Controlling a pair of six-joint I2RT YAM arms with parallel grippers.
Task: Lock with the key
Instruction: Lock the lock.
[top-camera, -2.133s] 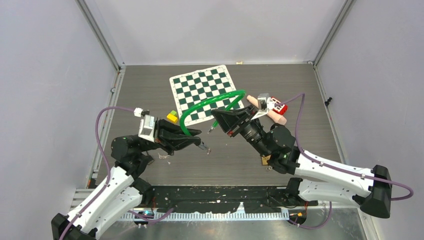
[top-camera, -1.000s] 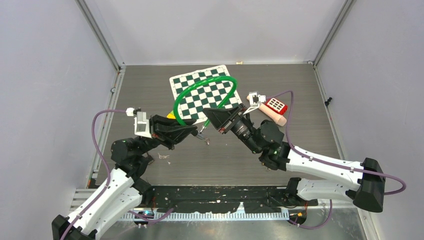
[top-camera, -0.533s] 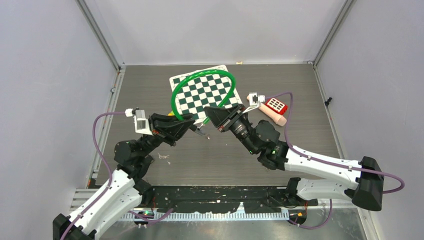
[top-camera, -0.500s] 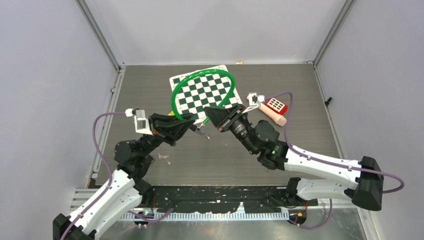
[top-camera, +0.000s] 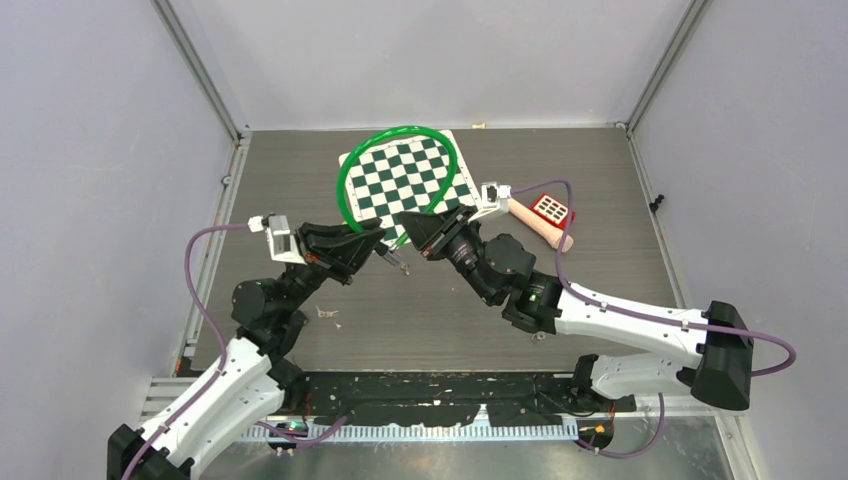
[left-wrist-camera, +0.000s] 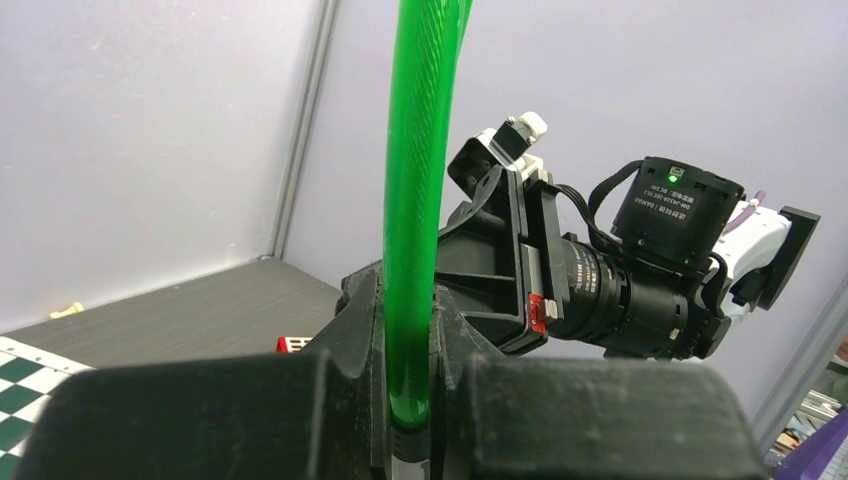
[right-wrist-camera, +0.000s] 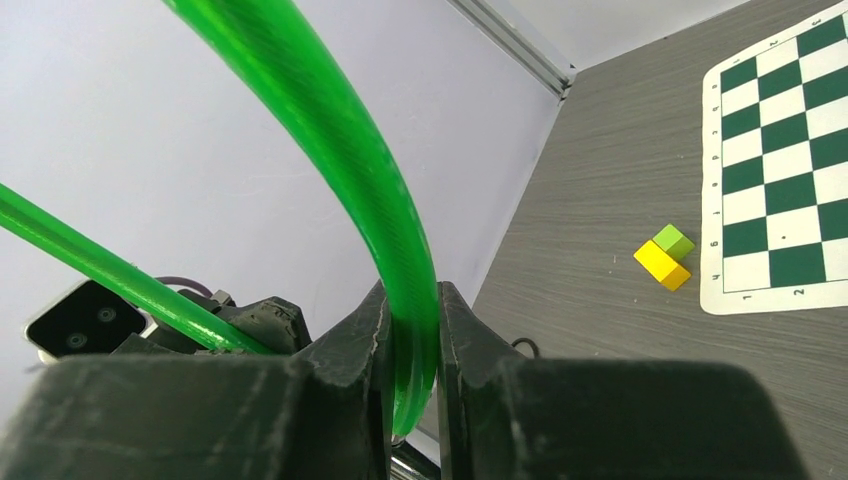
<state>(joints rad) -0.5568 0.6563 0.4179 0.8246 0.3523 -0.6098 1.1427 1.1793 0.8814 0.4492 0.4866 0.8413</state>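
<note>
A green cable lock (top-camera: 400, 129) arches in a loop above the chessboard mat, raised off the table. My left gripper (top-camera: 378, 250) is shut on one end of it; in the left wrist view the cable (left-wrist-camera: 415, 200) rises straight up from between the jaws (left-wrist-camera: 408, 400), with a black collar and silver tip just below. My right gripper (top-camera: 408, 226) is shut on the other end; in the right wrist view the cable (right-wrist-camera: 350, 130) curves up from its jaws (right-wrist-camera: 410, 370). The two grippers face each other, tips close. A small silver end piece (top-camera: 394, 263) shows between them. I cannot make out a separate key.
A green-and-white chessboard mat (top-camera: 443, 160) lies at the table's far centre. Yellow and green blocks (right-wrist-camera: 665, 257) sit by its edge. A red-and-white object on a pink handle (top-camera: 548, 212) lies to the right of the mat. Grey walls enclose the table.
Both grippers have moved with the cable, the left one toward the far side and the right one slightly down. The loop has swung up over the mat. The gripper tips have come closer together.
</note>
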